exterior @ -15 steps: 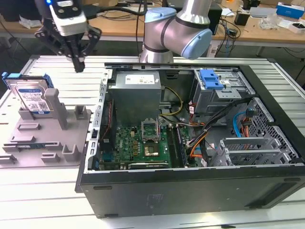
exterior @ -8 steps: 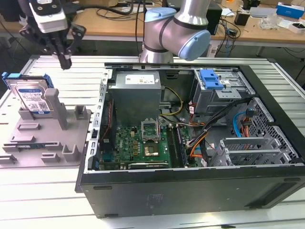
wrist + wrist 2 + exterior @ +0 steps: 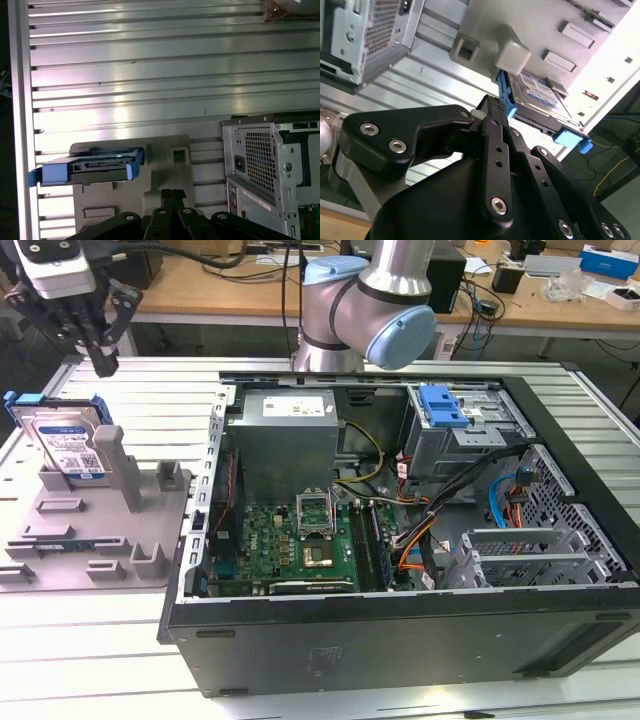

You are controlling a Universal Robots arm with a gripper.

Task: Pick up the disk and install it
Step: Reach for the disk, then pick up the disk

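The disk (image 3: 70, 445) stands on edge in the grey fixture (image 3: 100, 530) at the exterior view's left, a silver drive with a white-and-blue label in a blue bracket. My gripper (image 3: 104, 362) hangs above it and slightly to the right, clear of it, with its black fingers pressed together and nothing between them. In the second wrist view the fingertips (image 3: 495, 106) sit just short of the disk (image 3: 537, 92) and the fixture post (image 3: 515, 52). The first wrist view has the gripper (image 3: 172, 194) beside the fixture (image 3: 167, 180), apart from the disk (image 3: 95, 167).
An open computer case (image 3: 400, 640) lies on the ribbed metal table (image 3: 150, 390) at the exterior view's right. Inside it are a motherboard (image 3: 300, 540), a power supply (image 3: 285, 435) and a drive cage with a blue latch (image 3: 443, 405). The arm's base (image 3: 370, 310) stands behind the case.
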